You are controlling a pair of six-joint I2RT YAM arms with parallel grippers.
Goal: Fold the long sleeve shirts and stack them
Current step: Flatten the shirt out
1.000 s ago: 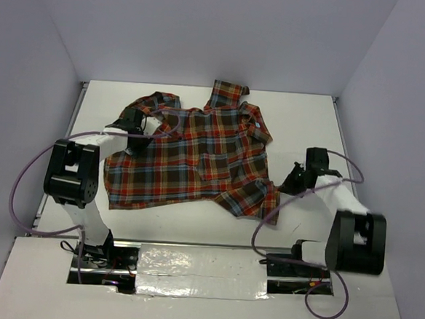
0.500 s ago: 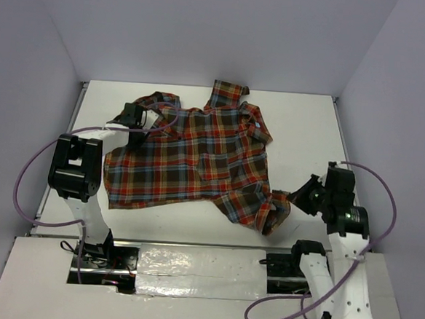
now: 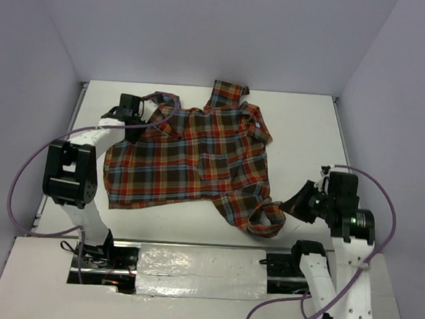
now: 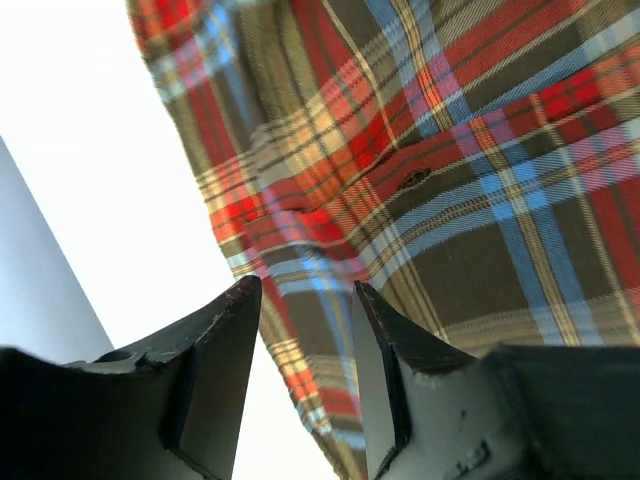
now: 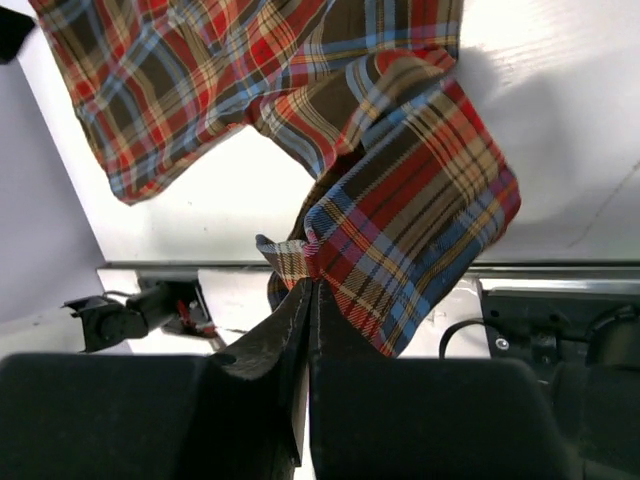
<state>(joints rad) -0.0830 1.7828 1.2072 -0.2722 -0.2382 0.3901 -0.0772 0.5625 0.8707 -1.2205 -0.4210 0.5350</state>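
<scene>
Starting at the left, I'm seeing the left fingers (image 4: 225, 340) standing parted over the shirt's (image 3: 198, 155) hem end, at about 10 o'clock of the garment. Plaid cloth is showing through the gap between them, and from the wrist view I cannot tell whether they are touching it. The shirt is lying spread on the white tabletop (image 3: 302, 122), front up, with its collar pointing to about 3 o'clock and its chest pocket near the middle. At about 4 o'clock of the shirt, the sleeve's cuff end is bunching up off the tabletop. There the right fingers (image 5: 270, 350) are clenching a fold of that plaid sleeve, and the cloth is hanging in a loose flap just beyond their tips.
</scene>
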